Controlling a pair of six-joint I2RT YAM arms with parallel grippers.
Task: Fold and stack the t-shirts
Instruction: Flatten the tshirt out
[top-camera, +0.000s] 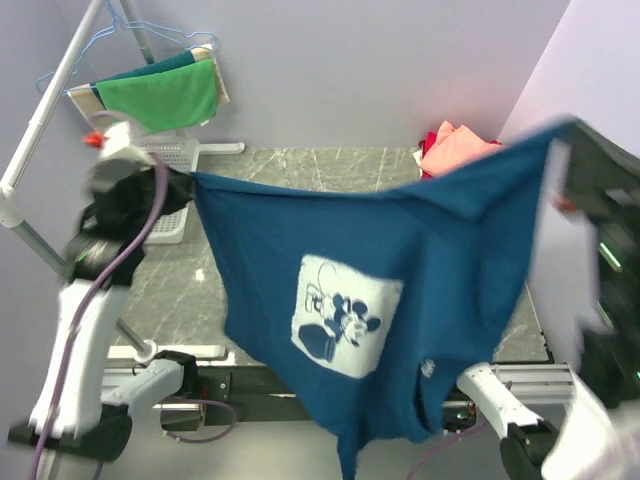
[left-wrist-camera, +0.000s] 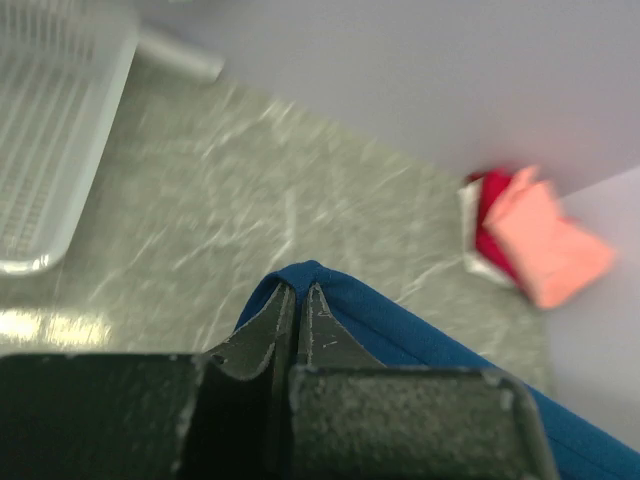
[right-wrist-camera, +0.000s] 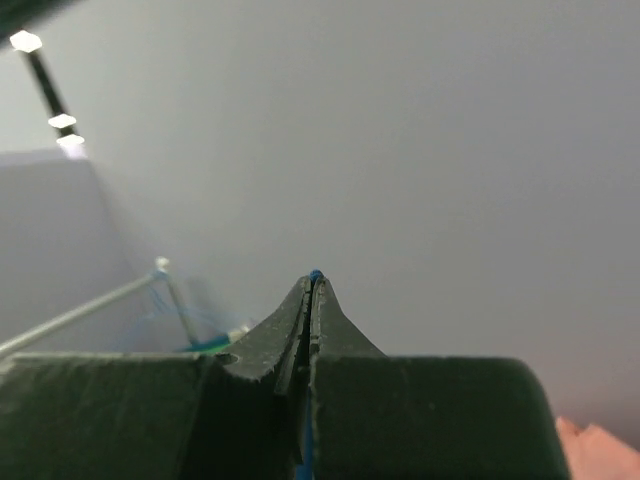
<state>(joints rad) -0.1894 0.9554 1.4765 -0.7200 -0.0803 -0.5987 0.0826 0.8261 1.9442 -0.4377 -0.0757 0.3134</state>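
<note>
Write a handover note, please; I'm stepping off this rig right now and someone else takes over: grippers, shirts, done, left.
Left gripper: shut on one top corner of the navy t-shirt.
Right gripper: shut on the opposite end; a blue sliver shows between its fingers.
The navy t-shirt hangs spread in the air between the arms, above the table, print toward the top camera.
Done: salmon-pink t-shirt lies folded on the red t-shirt in the far right corner.
Left: lay the navy one down, fold it, add it to that stack.

Left arm (top-camera: 75, 340): white links, black joints, a purple cable (top-camera: 148, 225); left gripper (left-wrist-camera: 297, 298) matte black, scuffed
</note>
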